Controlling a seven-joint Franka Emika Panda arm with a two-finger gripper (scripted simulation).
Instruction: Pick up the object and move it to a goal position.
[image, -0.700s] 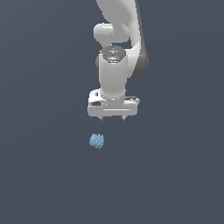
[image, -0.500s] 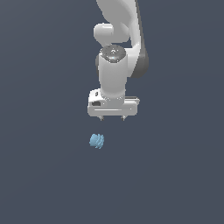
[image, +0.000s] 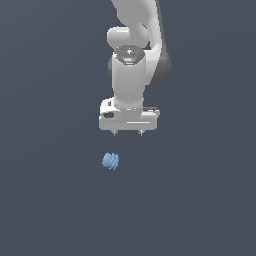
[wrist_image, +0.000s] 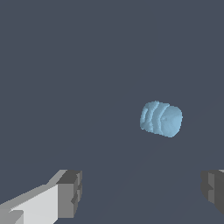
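Note:
The object (image: 111, 161) is a tiny light-blue lump with ribbed sides, lying on the dark grey floor. In the exterior view my white gripper (image: 128, 133) hangs just above it and slightly toward the exterior view's right, apart from it. Its two short fingertips (image: 115, 133) stand wide apart with nothing between them. In the wrist view the object (wrist_image: 161, 118) lies beyond the gap between the two grey finger pads (wrist_image: 70, 194), closer to the other pad (wrist_image: 213, 187). The gripper is open.
Around the object there is only flat dark grey floor (image: 50, 200). The white arm (image: 135, 55) rises from the gripper to the frame's upper edge.
The gripper is in about the same place, no closer to the object. The object has not moved, and the fingers stay open.

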